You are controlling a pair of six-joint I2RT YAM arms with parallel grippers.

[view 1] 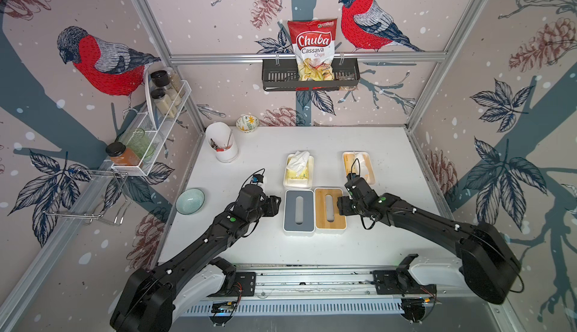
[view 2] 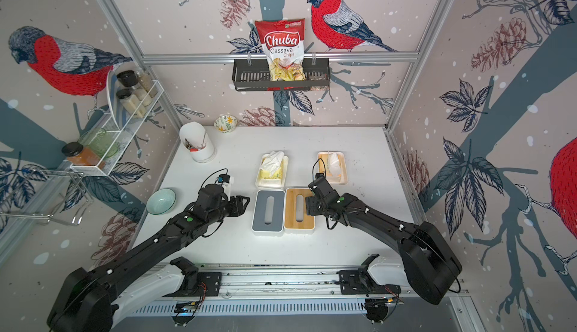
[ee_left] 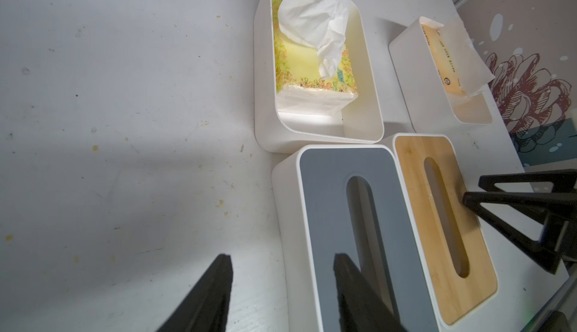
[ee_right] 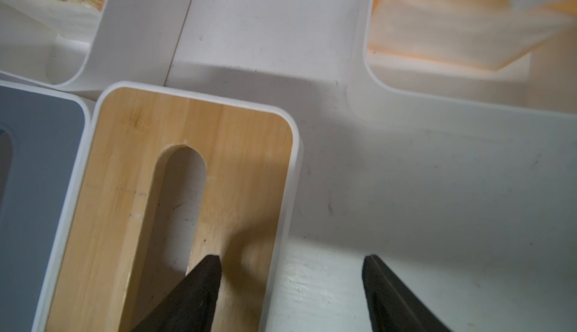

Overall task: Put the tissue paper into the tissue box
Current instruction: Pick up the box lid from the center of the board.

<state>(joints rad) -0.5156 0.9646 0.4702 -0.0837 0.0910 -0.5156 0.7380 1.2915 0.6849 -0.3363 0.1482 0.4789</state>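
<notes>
White tissue paper [view 1: 299, 160] [ee_left: 315, 18] sticks up from a yellow floral pack inside an open white tissue box [view 1: 296, 184] [ee_left: 371, 118]. Beside it, a second open white box [view 1: 371, 171] [ee_left: 406, 65] holds an orange pack. In front lie a grey slotted lid [view 1: 292, 211] [ee_left: 324, 208] and a bamboo slotted lid [view 1: 321, 211] [ee_right: 125, 174]. My left gripper [view 1: 277, 205] [ee_left: 282, 258] is open and is just left of the grey lid. My right gripper [view 1: 340, 206] [ee_right: 291, 258] is open and straddles the bamboo lid's outer edge. Neither holds anything.
A white utensil holder [view 1: 222, 147], a teal bowl [view 1: 189, 201] and a small floral bowl [view 1: 247, 123] stand on the table's left and back. A wire rack [view 1: 156, 127] hangs on the left wall, and a black shelf [view 1: 281, 75] with a chips bag on the back wall.
</notes>
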